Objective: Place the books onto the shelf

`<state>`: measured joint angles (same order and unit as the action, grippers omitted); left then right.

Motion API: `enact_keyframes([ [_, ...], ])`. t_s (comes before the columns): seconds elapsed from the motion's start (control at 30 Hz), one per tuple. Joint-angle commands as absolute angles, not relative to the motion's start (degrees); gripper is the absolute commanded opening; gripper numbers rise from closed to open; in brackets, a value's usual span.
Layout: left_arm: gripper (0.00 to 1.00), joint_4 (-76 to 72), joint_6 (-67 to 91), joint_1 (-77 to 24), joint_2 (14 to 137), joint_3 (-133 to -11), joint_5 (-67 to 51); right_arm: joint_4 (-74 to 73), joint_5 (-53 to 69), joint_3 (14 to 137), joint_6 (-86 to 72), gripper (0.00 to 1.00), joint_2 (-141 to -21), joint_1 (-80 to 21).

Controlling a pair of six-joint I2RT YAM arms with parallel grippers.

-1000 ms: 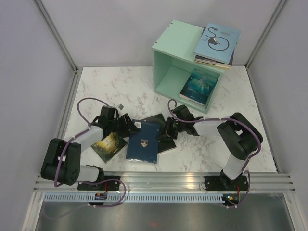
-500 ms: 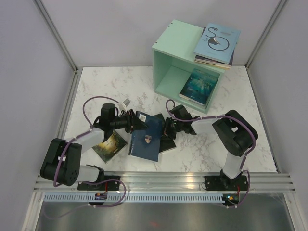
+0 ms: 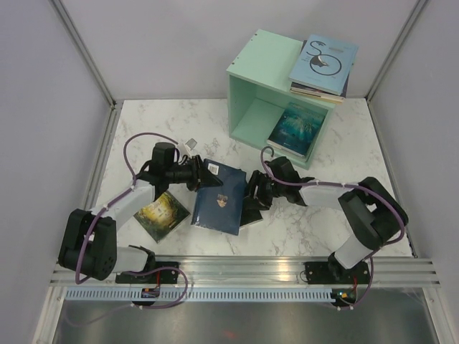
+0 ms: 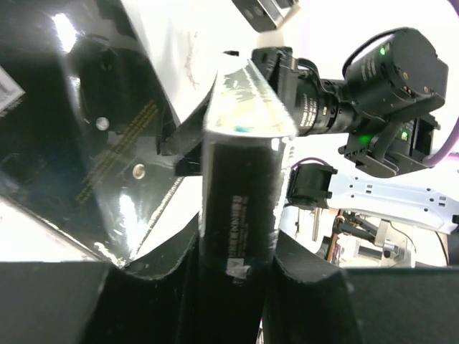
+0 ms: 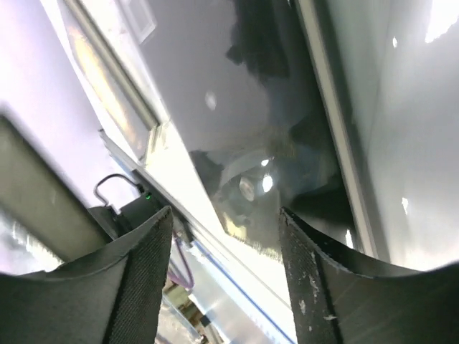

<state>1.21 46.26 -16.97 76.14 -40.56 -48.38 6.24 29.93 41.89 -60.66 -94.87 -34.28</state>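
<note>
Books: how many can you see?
7: three-book stack atop the shelf, icy-blue book inside, navy book in left end effector, green-gold book and black book on the table; others may hide.

Glossy navy book (image 3: 219, 206); marble-look table (image 3: 165, 123); matt shelf (image 3: 262, 61).

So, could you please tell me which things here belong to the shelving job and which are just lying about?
Job in hand: shelf; navy book; green-gold book; black book; icy blue book inside the shelf; book stack on top of it.
Lying about: nothing.
</note>
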Motion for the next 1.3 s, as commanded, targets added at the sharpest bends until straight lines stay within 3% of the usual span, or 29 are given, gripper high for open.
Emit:
enact_keyframes([
  [0.0, 0.02, 0.3, 48.9, -17.8, 75.4, -45.2, -50.4, 11.0, 30.7, 38.4, -62.8, 0.66, -86.8, -33.8],
  [0.27, 0.02, -6.7, 55.9, -16.4, 75.0, -46.1, -51.5, 27.9, 33.2, 27.1, -75.6, 0.73, -71.9, -32.0],
  [0.5, 0.02, -16.4, 65.5, -16.0, 75.7, -44.5, -52.4, 41.0, 30.9, 21.0, -84.5, 0.8, -66.4, -32.7],
  [0.67, 0.02, -23.8, 71.6, -15.9, 77.2, -42.6, -51.8, 40.7, 28.6, 23.0, -84.2, 0.82, -67.2, -37.2],
  [1.03, 0.02, -23.4, 71.4, -15.9, 77.2, -41.1, -47.1, 42.8, 22.7, 22.2, -88.1, 0.81, -62.7, -40.2],
  [1.27, 0.02, -20.4, 69.8, -15.9, 76.8, -42.6, -45.7, 25.7, 15.7, 21.2, -84.0, 0.79, -50.7, -40.0],
])
